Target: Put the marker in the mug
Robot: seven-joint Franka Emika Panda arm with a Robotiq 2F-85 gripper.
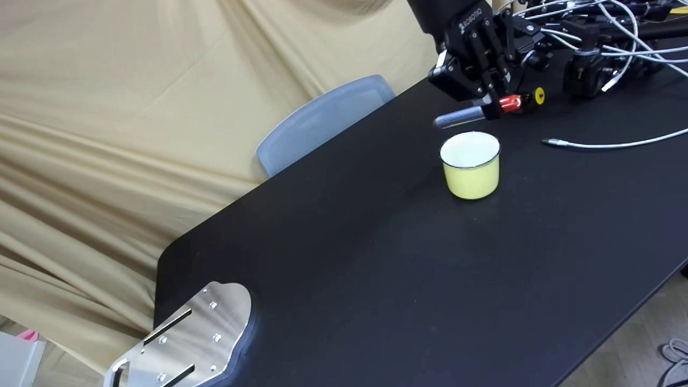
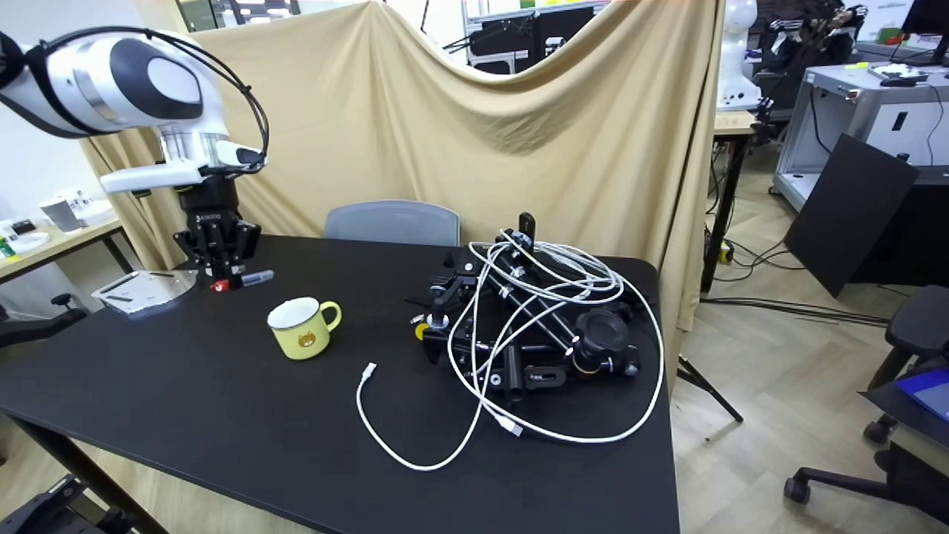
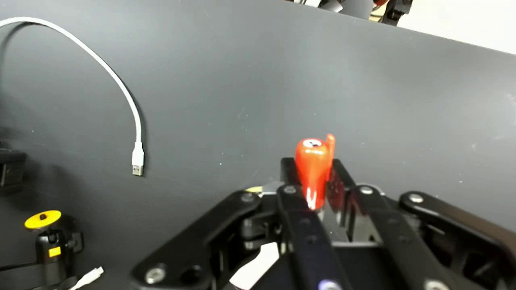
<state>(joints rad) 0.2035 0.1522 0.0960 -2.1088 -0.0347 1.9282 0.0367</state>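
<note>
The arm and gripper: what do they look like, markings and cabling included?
The arm is white and rounded, with dark panels and black cabling looping along it. The gripper is black, with white ROBOTIQ lettering, jointed links and silvery screw heads; its fingers are black too.

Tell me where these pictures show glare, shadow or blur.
In the wrist view, glints on the marker, a thin shadow beside the white USB plug, near parts of the gripper blurred, the upper right corner washed out; in an exterior view, a sheen on the metal plate.
</note>
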